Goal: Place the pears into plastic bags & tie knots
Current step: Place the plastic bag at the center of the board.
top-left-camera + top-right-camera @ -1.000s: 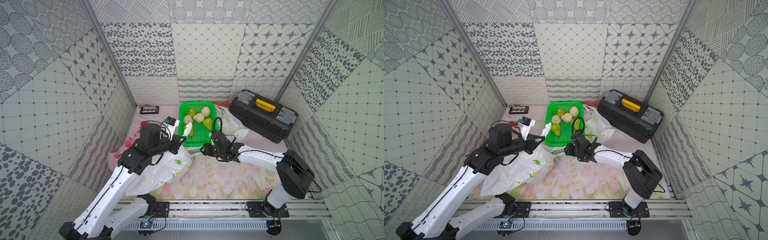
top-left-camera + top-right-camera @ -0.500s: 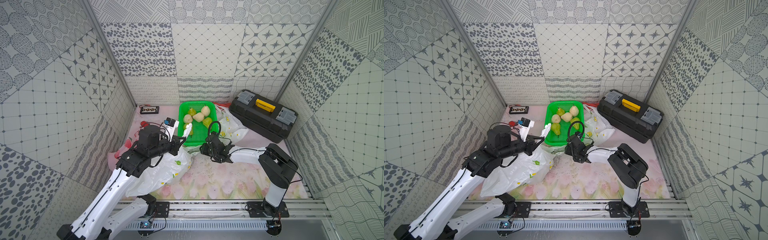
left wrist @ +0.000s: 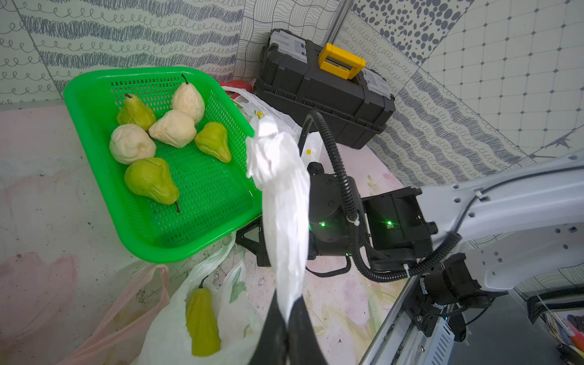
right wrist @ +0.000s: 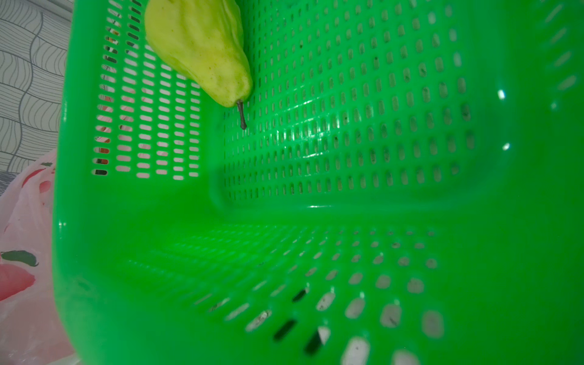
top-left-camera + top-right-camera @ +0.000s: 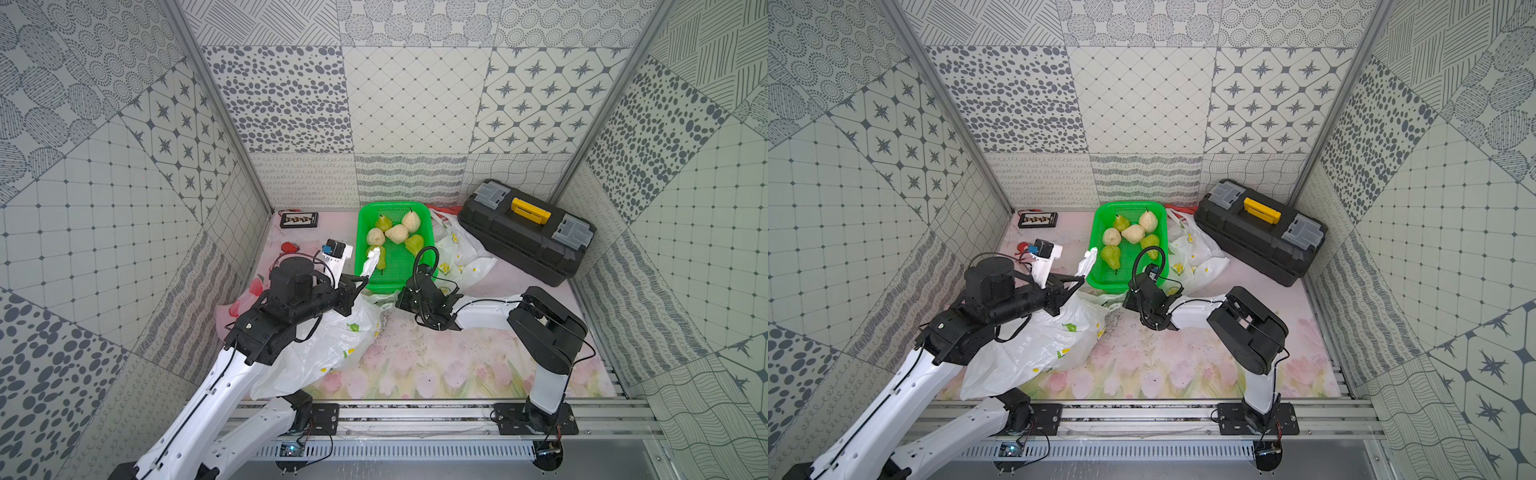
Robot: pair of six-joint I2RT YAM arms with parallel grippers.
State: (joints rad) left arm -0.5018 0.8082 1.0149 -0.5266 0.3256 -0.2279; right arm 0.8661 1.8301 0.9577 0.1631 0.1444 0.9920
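Left claw (image 3: 287, 319) pinches the twisted bag handle (image 3: 281, 202); right claw (image 5: 398, 298) sits closed beside the green basket (image 5: 380, 284).

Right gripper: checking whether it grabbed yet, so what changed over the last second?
The right gripper closed at the front edge of the green basket, its elbow folding inward; any catch is hidden. The left gripper still clamps the bag handle; pears unmoved.

Bright, even light; glare spots on basket (image 4: 501, 94).
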